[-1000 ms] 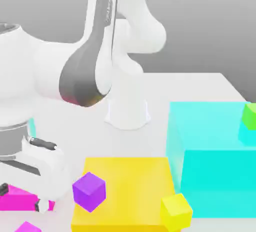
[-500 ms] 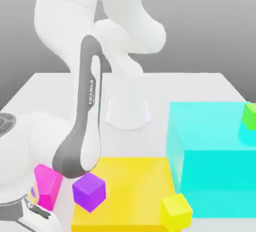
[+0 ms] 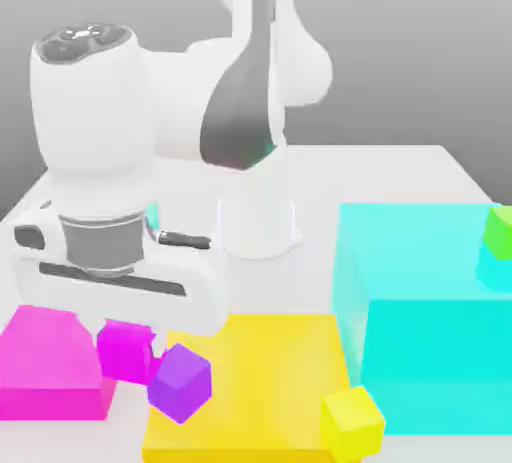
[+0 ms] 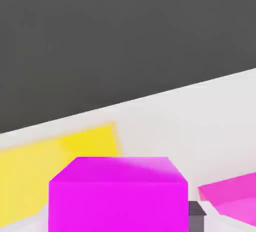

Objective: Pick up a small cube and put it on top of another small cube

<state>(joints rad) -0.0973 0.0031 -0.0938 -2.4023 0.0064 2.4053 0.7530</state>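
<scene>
A small magenta-pink cube (image 3: pixel 123 353) hangs under the white hand, and my gripper (image 3: pixel 126 339) is shut on it. In the hand view the same small cube (image 4: pixel 117 193) sits close up, with one dark fingertip (image 4: pixel 197 216) against its side. A purple cube (image 3: pixel 180 382) of about the same size rests on the near-left corner of the flat yellow block (image 3: pixel 260 371), just to the exterior view's right of the held cube. I cannot tell whether the two cubes touch.
A large flat magenta block (image 3: pixel 48 363) lies to the exterior view's left of the hand. A tall cyan block (image 3: pixel 430 321) with a green cube (image 3: pixel 499 231) on it stands at the right. A small yellow cube (image 3: pixel 352 421) sits at the front. The arm's white base (image 3: pixel 257 226) is behind.
The jaws went from open to shut on the small pink cube. The hand has come up and moved to the exterior view's right, and the cube has moved with it toward the purple cube.
</scene>
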